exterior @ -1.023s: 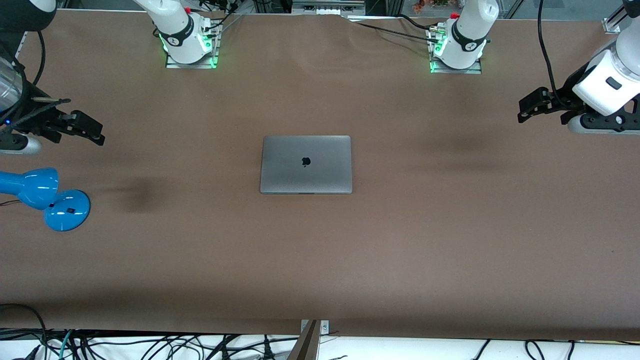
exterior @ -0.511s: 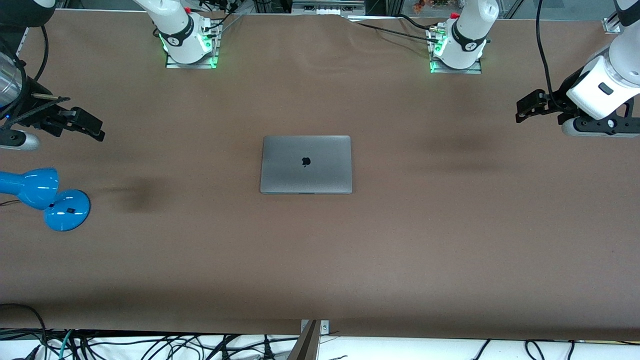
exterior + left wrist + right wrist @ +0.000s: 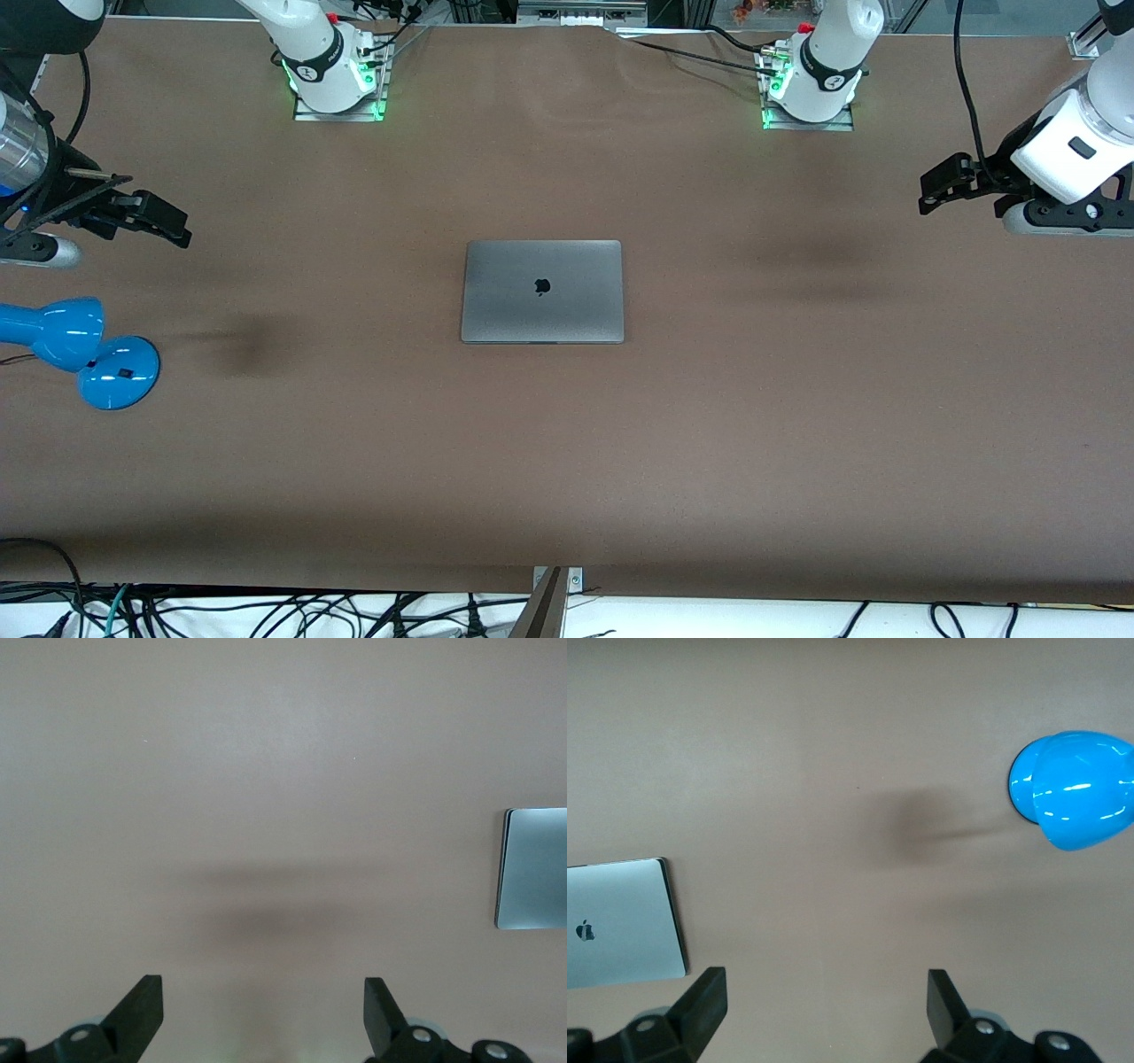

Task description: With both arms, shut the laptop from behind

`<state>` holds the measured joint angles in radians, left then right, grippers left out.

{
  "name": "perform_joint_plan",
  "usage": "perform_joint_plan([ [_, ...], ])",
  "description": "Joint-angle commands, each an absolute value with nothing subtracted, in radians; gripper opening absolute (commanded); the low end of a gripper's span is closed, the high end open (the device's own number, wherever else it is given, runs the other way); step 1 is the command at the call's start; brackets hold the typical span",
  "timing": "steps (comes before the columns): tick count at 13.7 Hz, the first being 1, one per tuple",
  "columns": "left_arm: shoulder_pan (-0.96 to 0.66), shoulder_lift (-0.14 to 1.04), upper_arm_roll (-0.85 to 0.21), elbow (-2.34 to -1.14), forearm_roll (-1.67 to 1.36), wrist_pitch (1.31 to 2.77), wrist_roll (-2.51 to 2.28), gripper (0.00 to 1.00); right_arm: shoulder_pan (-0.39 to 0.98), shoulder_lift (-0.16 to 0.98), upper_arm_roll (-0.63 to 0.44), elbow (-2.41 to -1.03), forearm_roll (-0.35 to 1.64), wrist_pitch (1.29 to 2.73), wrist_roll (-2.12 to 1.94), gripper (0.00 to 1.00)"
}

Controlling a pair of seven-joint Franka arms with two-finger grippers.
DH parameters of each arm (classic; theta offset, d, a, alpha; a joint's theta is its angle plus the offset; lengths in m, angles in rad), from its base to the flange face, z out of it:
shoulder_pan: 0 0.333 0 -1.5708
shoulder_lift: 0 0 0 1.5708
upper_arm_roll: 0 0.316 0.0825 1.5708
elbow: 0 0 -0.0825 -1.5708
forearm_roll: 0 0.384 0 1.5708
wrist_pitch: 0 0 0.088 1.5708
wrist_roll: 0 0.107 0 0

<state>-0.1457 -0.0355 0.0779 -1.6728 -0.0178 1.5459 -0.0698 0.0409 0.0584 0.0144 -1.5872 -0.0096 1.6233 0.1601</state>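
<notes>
The laptop is lying closed on the surface. Well apart from the laptop, left claw and right claw are hanging with fingers apart, gripping nothing.

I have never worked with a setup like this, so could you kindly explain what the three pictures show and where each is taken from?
The wide picture looks down from a high camera facing two white robot arms bolted along the table's top edge. The laptop lies shut in the middle of the table. A blue lamp sits toward the right arm's end. The other two pictures come from cameras on each arm's wrist, looking down past its black fingers. The left tool hangs over the table at the left arm's end, the right tool over its own end, above the lamp. Both tools are open and hold nothing.
</notes>
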Motion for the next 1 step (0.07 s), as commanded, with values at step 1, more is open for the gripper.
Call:
perform_joint_plan([
  [1, -0.150, -0.054, 0.081, -1.690, 0.008, 1.551, -0.061, 1.00, 0.026, 0.034, 0.031, -1.606, -0.020, 1.617, 0.167, 1.00],
])
